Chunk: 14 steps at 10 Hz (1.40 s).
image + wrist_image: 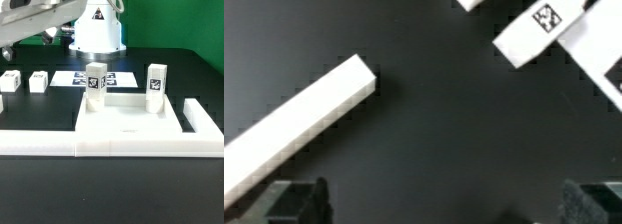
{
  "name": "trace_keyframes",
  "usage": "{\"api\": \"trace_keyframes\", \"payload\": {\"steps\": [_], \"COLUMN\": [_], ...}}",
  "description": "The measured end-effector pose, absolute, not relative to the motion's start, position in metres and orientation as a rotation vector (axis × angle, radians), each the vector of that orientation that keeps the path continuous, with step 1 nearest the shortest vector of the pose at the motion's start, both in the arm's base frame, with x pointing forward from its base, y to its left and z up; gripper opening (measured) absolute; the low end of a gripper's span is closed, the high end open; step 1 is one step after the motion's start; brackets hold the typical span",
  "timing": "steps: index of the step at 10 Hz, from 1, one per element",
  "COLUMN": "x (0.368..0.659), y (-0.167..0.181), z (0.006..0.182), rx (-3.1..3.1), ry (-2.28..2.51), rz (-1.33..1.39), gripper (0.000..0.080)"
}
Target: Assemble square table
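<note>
Nearest the exterior camera runs the long low white rail [40, 142], with a short arm turning back on the exterior view's right. The square slab [128, 122] lies flat on the black table [110, 190], inside that corner and touching the rail. From here its near edge blends into the rail, so the seam is hard to make out.

At the slab's far edge a leg post [95, 82] stands upright toward the exterior view's left and a second leg post [156, 86] toward its right, both showing tags. Whether they are fixed in or only standing there I cannot tell.

Farther back and to the left, apart from the slab, a third leg post [38, 80] and a fourth leg post [10, 78] lie on the table, with another white piece [2, 102] cut off by the frame. The marker board [72, 77] lies flat behind the upright posts, partly hidden by them. Beyond it is the robot base [97, 30], and the arm [30, 18] runs out of the top left, with the jaws showing just below it.

The wrist view shows them too: two dark fingers [292, 197] stand wide apart over bare table, holding no part. Beyond them lie a long white bar [304, 115] that I cannot identify and a tagged white post [544, 30], both cropped.
</note>
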State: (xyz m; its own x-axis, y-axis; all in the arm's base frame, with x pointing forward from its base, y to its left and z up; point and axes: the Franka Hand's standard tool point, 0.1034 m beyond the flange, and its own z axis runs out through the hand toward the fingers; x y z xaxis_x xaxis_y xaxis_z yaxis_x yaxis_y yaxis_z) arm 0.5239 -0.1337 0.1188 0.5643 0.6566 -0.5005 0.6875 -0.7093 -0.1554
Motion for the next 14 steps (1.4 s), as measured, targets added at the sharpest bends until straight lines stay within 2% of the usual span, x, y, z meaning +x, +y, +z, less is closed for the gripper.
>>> {"api": "trace_keyframes", "payload": {"steps": [3,5,7,9,12,14], "x": [0.522,0.49,0.474,0.464,0.464,0.459], "y": [-0.133,-0.139,-0.127,-0.125,-0.125,-0.139], "z": [0.118,0.107,0.1,0.093,0.092,0.073], "rx": [2.788,2.883,2.951,2.997,2.997,2.971], "ry": [0.896,0.513,0.196,0.114,0.128,0.129], "rz": [-0.814,-0.875,-0.898,-0.922,-0.929,-1.065], "gripper": [0.0649,0.0649,0.0649,0.0649,0.0649,0.0649]}}
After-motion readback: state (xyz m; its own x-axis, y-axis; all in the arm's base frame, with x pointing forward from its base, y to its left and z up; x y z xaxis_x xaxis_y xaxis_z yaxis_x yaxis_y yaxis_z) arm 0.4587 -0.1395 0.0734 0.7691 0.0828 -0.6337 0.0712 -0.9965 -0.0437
